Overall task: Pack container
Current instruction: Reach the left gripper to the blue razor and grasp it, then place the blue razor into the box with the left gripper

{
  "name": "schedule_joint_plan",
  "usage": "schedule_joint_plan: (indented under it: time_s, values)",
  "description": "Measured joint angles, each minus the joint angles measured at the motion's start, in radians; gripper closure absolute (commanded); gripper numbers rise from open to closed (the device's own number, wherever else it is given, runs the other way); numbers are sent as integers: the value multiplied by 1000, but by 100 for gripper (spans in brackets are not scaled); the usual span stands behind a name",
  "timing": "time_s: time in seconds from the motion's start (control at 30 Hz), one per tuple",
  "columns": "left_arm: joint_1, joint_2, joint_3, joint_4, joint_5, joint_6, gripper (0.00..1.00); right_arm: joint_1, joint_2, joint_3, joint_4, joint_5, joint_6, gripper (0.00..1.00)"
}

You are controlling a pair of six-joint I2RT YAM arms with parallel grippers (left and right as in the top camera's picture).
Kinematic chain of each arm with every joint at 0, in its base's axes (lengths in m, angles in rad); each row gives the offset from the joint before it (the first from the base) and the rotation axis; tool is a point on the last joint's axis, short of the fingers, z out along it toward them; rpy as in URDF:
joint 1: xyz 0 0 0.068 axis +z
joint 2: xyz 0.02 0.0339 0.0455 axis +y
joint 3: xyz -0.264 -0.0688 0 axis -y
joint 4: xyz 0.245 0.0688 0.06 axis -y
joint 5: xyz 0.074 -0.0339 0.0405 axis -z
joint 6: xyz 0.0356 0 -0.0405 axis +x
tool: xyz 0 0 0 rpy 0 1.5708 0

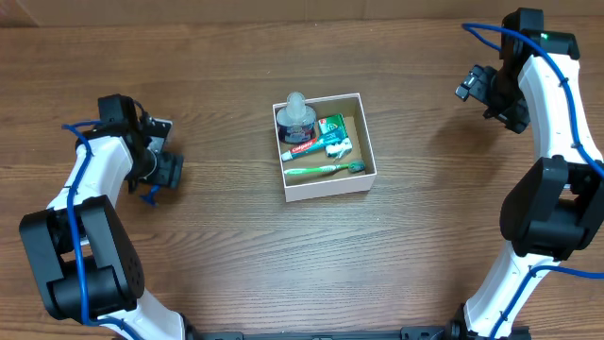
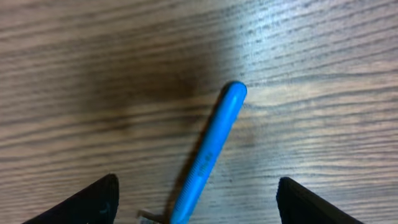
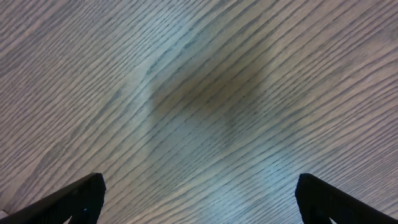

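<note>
— At the middle of the wooden table [image 1: 217,66], what sits there?

— The container [image 1: 328,185], a square white cardboard box with a brown inside, open on top. It lies about midway between the two arms, well apart from both.

— And inside it?

— A clear-capped bottle [image 1: 295,115] stands in the far left corner. Just beside it lie a red-and-white toothpaste tube [image 1: 300,148] and a green carton [image 1: 336,138]. A green toothbrush [image 1: 324,170] lies along the near wall.

— Where is the left gripper [image 1: 160,172]?

— Low over the table's left side. Its wrist camera shows both black fingers [image 2: 93,202] spread wide, with a blue plastic handle [image 2: 214,137] running between them. Neither finger touches it, so the tool grips nothing. What the handle belongs to I cannot tell, because its lower end is cut off by the frame.

— And the right gripper [image 3: 200,179]?

— Up at the far right corner of the table. Its jaws are wide apart as well, with only bare wood grain between the fingertips, and it holds nothing.
</note>
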Motion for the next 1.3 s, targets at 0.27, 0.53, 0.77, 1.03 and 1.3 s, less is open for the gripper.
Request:
schedule_joint_plan:
  time_s: [0.27,0.53,0.77,1.03,1.3]
  values:
    - [0,0,-54,-19,4,-132,49,0,0,0,0,0,0,0]
    - [0,-4,-121,80,23,-182,94,0,0,0,0,0,0,0]
    - [0,-4,-119,77,189,-236,96,0,0,0,-1,0,0,0]
    - [-204,24,594,-525,334,-85,96,0,0,0,0,0,0,0]
    - [-880,46,828,-351,-143,122,92,0,0,0,0,0,0,0]
